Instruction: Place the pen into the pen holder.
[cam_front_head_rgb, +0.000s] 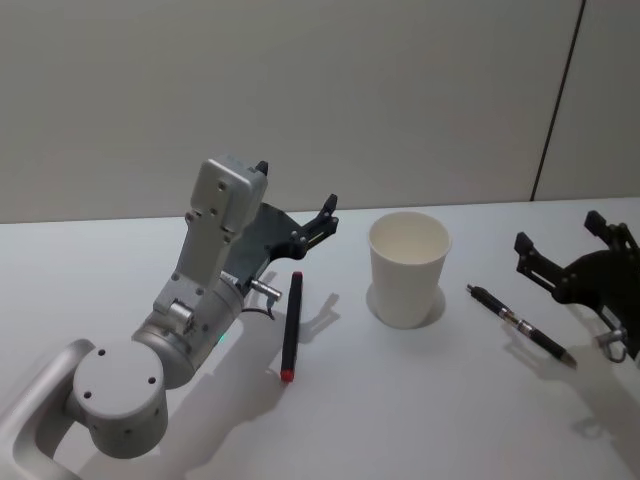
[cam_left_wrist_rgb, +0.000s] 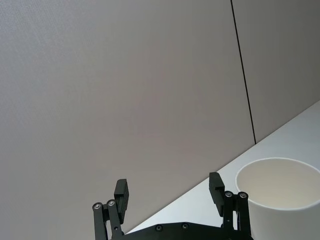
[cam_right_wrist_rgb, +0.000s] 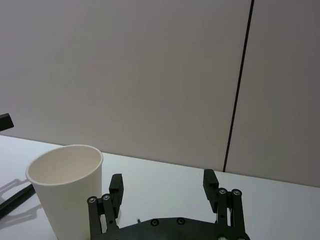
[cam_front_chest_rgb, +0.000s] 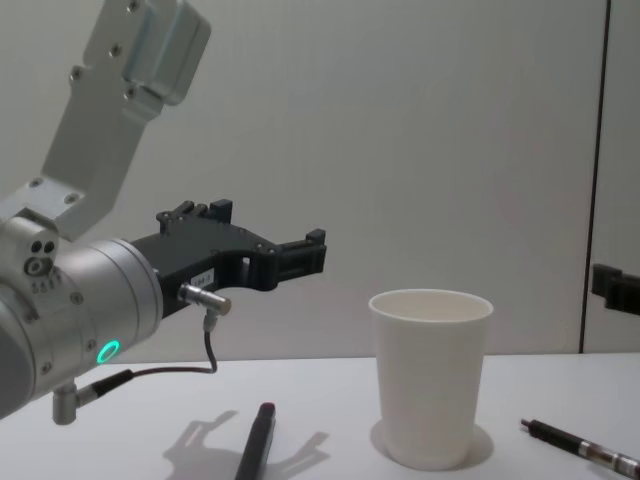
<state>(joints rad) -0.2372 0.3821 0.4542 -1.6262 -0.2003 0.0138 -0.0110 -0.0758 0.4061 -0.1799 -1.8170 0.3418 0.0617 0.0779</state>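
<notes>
Head view: left gripper (cam_front_head_rgb: 296, 190) aloft, angled upward.

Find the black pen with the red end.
In the head view, the black red-ended pen lies on the white table, left of the white paper cup, near the left gripper.

The left hand (cam_front_chest_rgb: 268, 230) hangs above the bench (cam_front_chest_rgb: 320, 385), to the left of the upright white pen holder (cam_front_chest_rgb: 430, 385). Under it a black pen (cam_front_chest_rgb: 257, 442) with a red end lies on the bench. A second pen (cam_front_chest_rgb: 585, 452), dark with a silver band, lies to the right of the holder.
</notes>
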